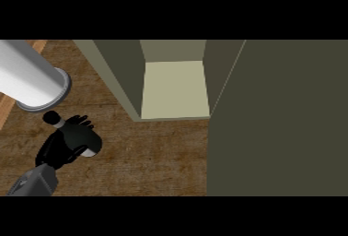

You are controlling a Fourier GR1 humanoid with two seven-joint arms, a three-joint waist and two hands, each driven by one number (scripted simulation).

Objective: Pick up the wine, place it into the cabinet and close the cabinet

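Wine bottle (73, 135), lower left of frame, enclosed by the curled fingers of the left hand (65, 145), neck pointing to the upper left. The open cabinet (173, 87) lies to the upper right, across the counter (136, 161). Right hand not visible.

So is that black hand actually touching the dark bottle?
Touching. The head view shows the left hand curled round the wine bottle, its neck, most of its body and its base showing past the fingers.
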